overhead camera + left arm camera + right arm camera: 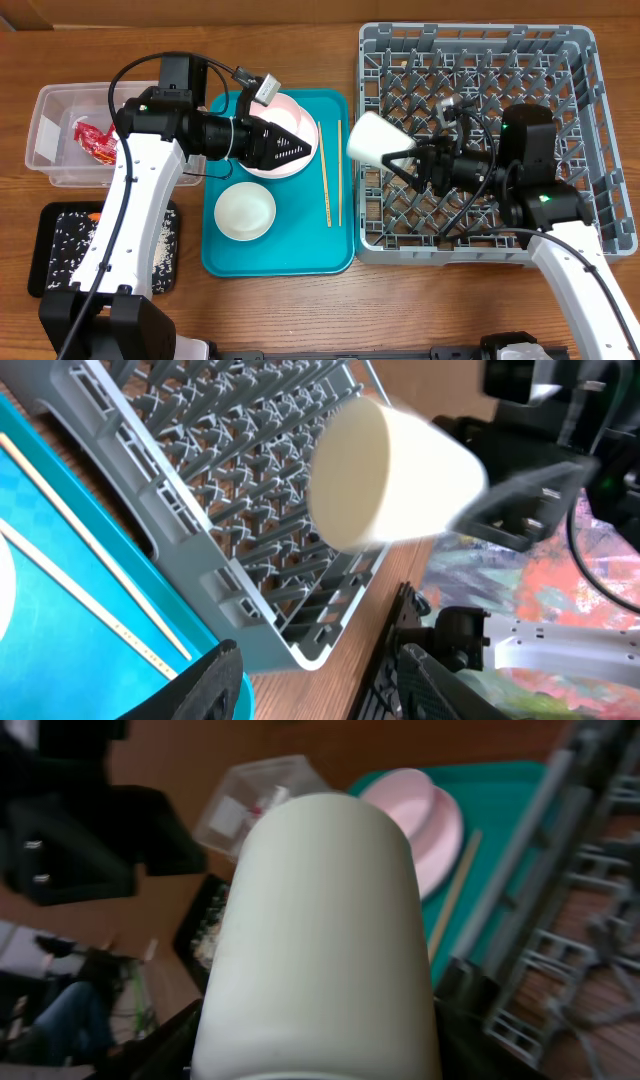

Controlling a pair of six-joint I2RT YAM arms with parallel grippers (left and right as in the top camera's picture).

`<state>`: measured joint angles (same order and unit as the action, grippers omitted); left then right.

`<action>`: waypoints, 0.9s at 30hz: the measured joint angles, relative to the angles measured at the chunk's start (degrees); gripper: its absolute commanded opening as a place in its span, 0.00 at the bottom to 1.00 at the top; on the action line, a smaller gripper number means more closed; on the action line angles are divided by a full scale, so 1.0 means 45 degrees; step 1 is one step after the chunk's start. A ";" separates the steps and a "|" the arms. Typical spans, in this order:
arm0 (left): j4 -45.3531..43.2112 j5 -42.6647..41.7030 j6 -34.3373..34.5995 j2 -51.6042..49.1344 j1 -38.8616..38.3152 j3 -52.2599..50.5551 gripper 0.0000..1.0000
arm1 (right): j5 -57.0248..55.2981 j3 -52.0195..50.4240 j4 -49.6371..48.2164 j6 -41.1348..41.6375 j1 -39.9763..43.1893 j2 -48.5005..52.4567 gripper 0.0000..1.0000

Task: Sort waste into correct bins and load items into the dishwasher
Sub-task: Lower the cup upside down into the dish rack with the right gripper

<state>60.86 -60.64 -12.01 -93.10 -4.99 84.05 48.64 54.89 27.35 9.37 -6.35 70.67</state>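
My right gripper (405, 160) is shut on the small white cup (375, 138) and holds it on its side above the left edge of the grey dish rack (480, 60). The cup fills the right wrist view (320, 920) and shows in the left wrist view (385, 475). My left gripper (300, 150) is open and empty above the pale pink plate (290, 110) on the teal tray. A whitish bowl (245, 210) and two chopsticks (323, 170) lie on that tray. The red wrapper (95, 140) lies in the clear tub (55, 100). The black tray (60, 250) holds crumbs and an orange carrot (93, 215).
The teal tray (290, 255) sits between the bins and the rack, its right edge close to the rack's left wall. The left arm reaches across the tray's upper left. The right arm lies over the rack's lower right part. Bare wooden table (400, 310) shows in front.
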 measured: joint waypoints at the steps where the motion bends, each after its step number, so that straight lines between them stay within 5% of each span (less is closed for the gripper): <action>1: 0.0034 0.0063 0.0000 0.0000 0.0000 0.0000 0.52 | -0.0913 0.0257 0.0821 0.0073 0.0019 0.0000 0.31; 10: 0.0102 0.0787 0.0005 0.0000 0.0000 0.0000 0.51 | -0.7990 0.5673 0.7995 0.0316 -0.0189 -0.0083 0.24; 27: 0.0170 0.1894 0.0981 0.0000 0.0000 0.0000 0.51 | -1.2284 0.5965 1.0574 0.2336 -0.3157 0.2322 0.16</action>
<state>61.63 -52.12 -7.60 -93.10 -4.99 84.05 -6.63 81.73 74.94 19.88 -20.56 81.12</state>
